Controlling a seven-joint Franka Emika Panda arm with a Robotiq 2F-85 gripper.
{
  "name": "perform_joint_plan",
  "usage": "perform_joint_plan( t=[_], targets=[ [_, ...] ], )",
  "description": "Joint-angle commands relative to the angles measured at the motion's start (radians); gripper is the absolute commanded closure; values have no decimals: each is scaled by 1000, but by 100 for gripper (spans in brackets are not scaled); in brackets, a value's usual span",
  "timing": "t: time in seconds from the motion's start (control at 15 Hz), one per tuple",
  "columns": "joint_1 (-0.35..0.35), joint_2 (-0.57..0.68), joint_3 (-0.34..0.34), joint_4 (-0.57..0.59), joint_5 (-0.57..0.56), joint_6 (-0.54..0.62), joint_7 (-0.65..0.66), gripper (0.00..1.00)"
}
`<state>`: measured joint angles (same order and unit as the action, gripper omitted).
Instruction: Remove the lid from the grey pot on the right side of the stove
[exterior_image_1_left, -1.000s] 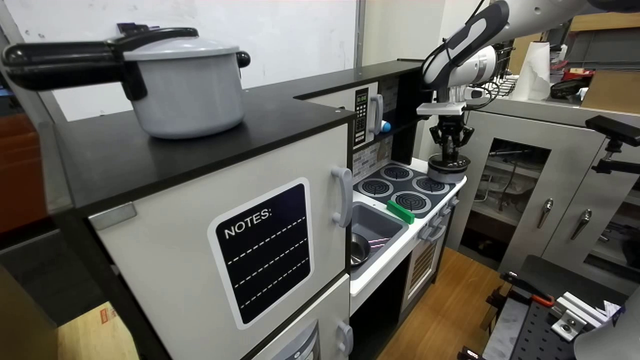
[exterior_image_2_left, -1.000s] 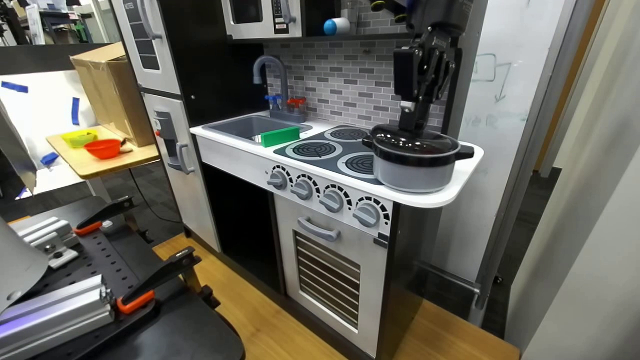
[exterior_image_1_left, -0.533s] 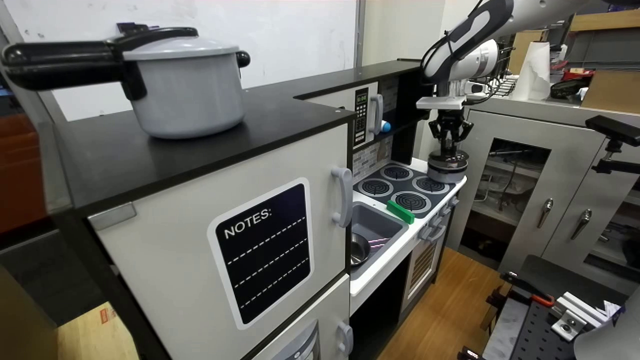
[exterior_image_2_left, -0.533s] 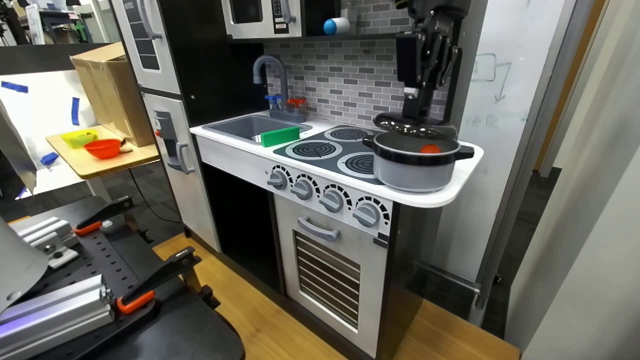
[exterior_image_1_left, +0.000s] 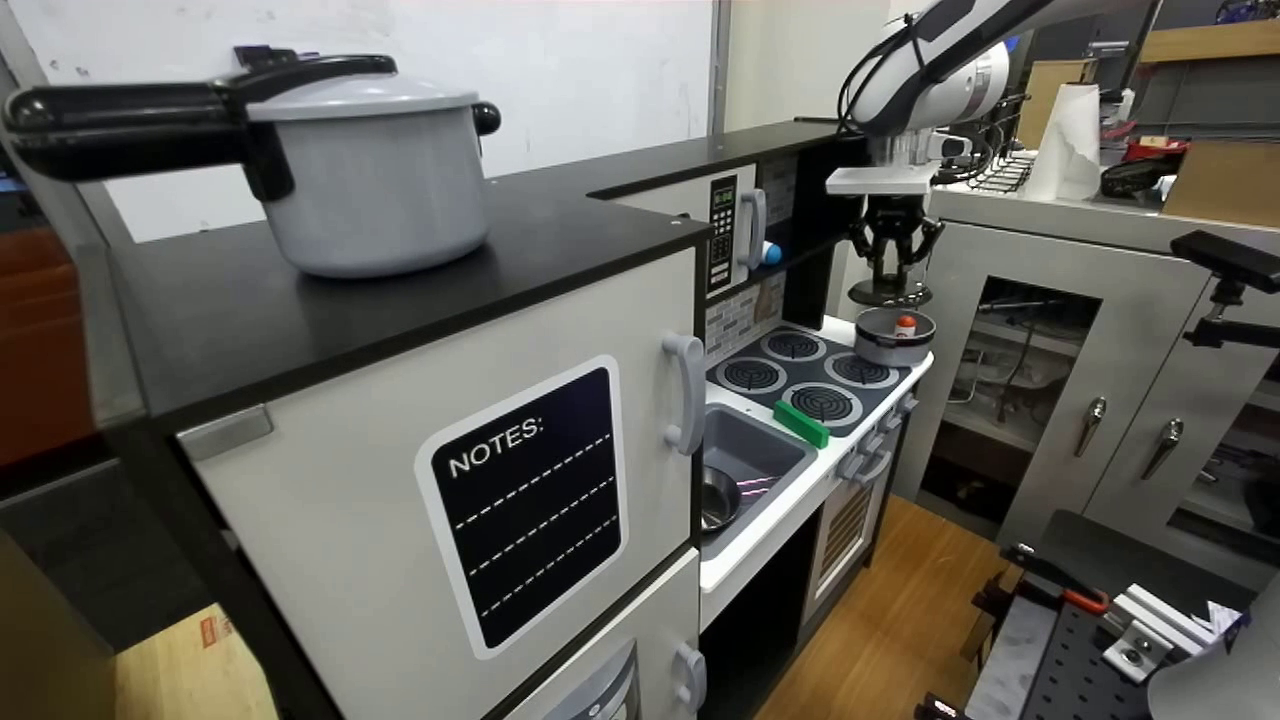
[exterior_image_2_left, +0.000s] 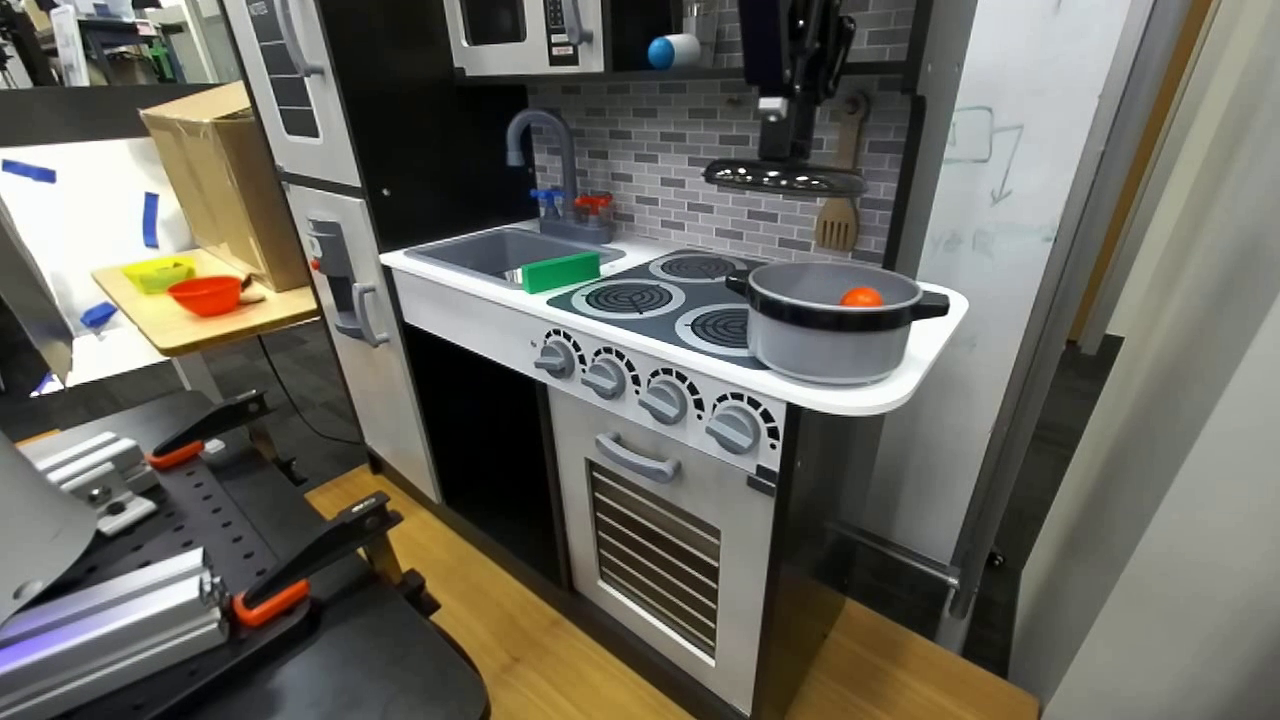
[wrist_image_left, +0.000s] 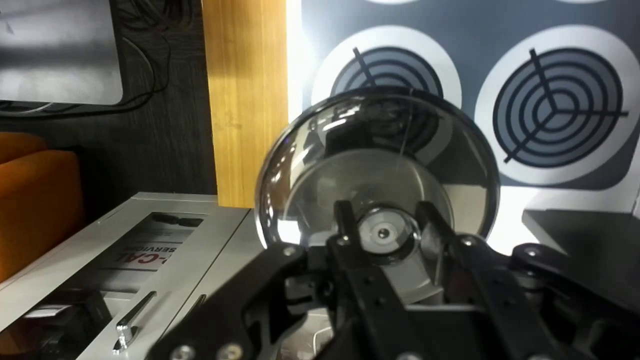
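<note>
The grey pot (exterior_image_2_left: 830, 350) with a black rim and black side handles stands uncovered on the right end of the stove (exterior_image_2_left: 745, 560). The pot also shows in an exterior view (exterior_image_1_left: 890, 350). A small orange-red item (exterior_image_2_left: 862, 297) is inside it. The dark glass lid (exterior_image_2_left: 785, 178) hangs level above and apart from the pot; it fills the middle of the wrist view (wrist_image_left: 370, 127). My gripper (exterior_image_2_left: 788, 140) is shut on the lid's round knob (wrist_image_left: 384, 232), with a finger on either side of it in the wrist view.
A green block (exterior_image_2_left: 560, 273) lies at the edge of the sink (exterior_image_2_left: 490, 255). A wooden spatula (exterior_image_2_left: 838, 222) hangs on the back wall below a dark shelf (exterior_image_2_left: 730, 72). A larger grey pot (exterior_image_1_left: 380, 190) stands on the tall white cabinet (exterior_image_1_left: 320, 520).
The lid rested on the pot one second ago. My gripper has since lifted it off and upward, and slightly leftward in an exterior view. The pot's inside and orange-red item have come into view.
</note>
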<state>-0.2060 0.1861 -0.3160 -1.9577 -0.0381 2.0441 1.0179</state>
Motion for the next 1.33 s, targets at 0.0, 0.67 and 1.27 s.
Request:
perform_joint_plan(
  t=[0.0, 0.67, 1.27],
  targets=[
    [29, -113, 42, -129, -33, 11, -23, 92],
    [69, -147, 137, -200, -82, 29, -42, 92],
    [86, -65, 150, -193, -73, 92, -133, 92]
  ],
)
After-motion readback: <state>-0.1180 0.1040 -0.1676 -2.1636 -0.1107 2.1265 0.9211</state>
